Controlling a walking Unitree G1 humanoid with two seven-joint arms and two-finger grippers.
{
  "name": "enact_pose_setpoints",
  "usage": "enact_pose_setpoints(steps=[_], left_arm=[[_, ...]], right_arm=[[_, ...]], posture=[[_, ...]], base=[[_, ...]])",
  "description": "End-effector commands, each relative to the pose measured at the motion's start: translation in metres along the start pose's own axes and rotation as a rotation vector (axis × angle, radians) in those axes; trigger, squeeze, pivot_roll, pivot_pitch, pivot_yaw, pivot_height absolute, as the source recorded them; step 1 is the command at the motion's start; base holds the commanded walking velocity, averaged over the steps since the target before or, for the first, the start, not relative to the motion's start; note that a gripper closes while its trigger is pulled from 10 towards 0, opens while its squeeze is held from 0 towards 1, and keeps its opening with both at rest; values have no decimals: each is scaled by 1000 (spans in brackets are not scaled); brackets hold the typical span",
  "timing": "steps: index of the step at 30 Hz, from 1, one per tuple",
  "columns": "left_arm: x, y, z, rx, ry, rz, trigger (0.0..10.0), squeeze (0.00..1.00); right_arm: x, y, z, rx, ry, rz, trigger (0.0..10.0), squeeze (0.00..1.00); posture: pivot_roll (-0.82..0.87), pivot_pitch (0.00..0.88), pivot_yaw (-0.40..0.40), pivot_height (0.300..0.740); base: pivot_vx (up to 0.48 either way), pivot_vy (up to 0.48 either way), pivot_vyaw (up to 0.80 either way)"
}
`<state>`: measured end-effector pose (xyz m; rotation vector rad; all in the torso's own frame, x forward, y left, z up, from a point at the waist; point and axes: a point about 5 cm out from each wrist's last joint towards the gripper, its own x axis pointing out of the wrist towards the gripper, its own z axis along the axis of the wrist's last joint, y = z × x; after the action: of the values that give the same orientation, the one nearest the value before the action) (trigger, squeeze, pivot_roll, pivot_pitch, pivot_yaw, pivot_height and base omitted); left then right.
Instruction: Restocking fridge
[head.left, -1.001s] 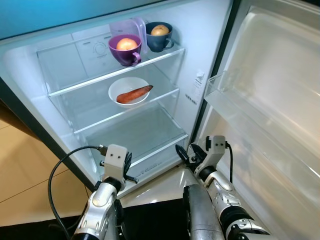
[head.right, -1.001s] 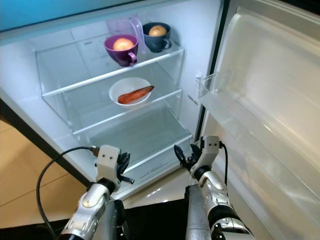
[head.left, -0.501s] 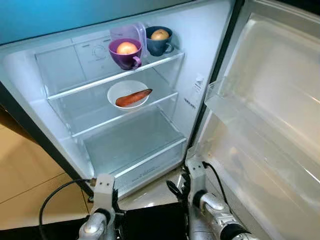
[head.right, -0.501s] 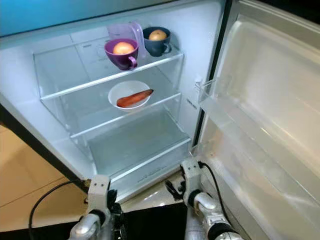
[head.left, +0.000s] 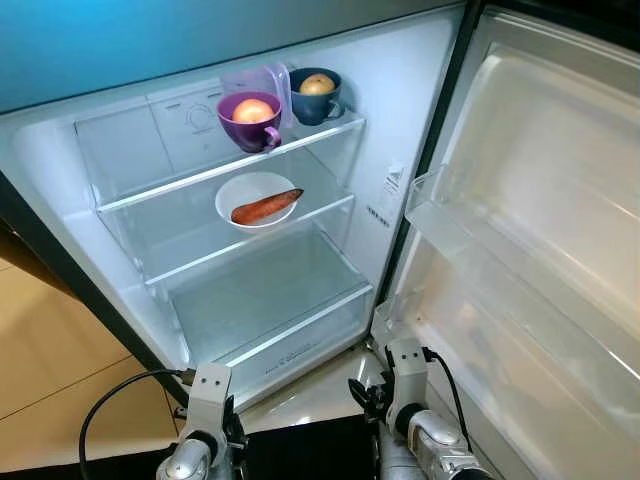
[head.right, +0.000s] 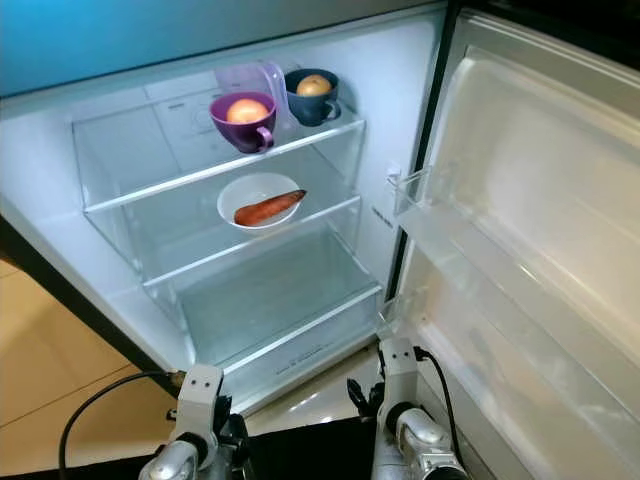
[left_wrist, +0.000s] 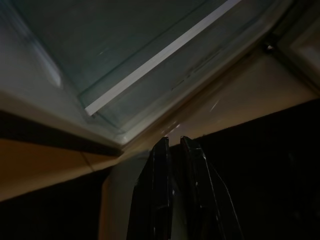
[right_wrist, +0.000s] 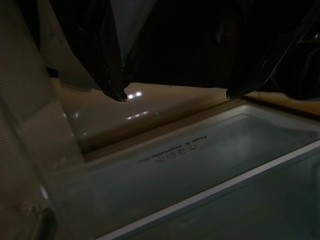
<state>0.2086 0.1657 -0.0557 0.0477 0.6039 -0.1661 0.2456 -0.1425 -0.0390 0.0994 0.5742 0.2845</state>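
The fridge (head.left: 400, 110) stands open before me. On its top shelf a purple cup (head.left: 252, 120) and a dark blue cup (head.left: 318, 95) each hold a round yellowish fruit. The middle shelf carries a white bowl (head.left: 240, 192) with a carrot in it. Both arms are low, in front of the crisper drawer (head.left: 275, 315). My left gripper (left_wrist: 172, 142) is shut with nothing in it, seen above the floor by the fridge's lower edge. My right gripper (right_wrist: 175, 95) is open and empty, pointing at the drawer front.
A clear plastic container (head.left: 262, 78) stands behind the cups. The open door (head.left: 540, 200) with its clear door shelf (head.left: 470, 225) is on the right. Wooden floor (head.left: 50, 340) lies to the left and glossy tile (head.left: 320, 385) below the fridge.
Both arms have dropped from in front of the lower shelf down to the bottom edge of the picture. The food in the fridge has not moved.
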Motion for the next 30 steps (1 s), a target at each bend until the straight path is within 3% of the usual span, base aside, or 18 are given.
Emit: enact_pose_setpoints(steps=[1,4,10,19,27,30], left_arm=[[-6,8,-12,42,50,8,10000,0],[-8,9,-18,39,74,20,10000,0],[-10,12,-21,-59,52,103,10000,0],[-7,16,-13,-56,5,113,10000,0],[-11,23,-17,-59,8,136,10000,0],[-13,23,-19,-59,12,136,10000,0]], right_arm=[[-11,-4,-29,49,106,-40,10000,0],[-15,-7,-33,79,108,-59,10000,0],[-21,-14,-42,126,121,-101,10000,0],[-24,-14,-46,126,127,-111,10000,0],[-24,-16,-45,100,137,-108,10000,0],[-23,-12,-45,120,134,-44,10000,0]], posture=[[-102,132,39,616],[-104,130,40,616],[-104,125,41,616],[-103,120,37,616],[-108,120,37,616],[-112,119,36,621]], base=[[0,0,0],[0,0,0],[0,0,0],[0,0,0],[0,0,0],[0,0,0]])
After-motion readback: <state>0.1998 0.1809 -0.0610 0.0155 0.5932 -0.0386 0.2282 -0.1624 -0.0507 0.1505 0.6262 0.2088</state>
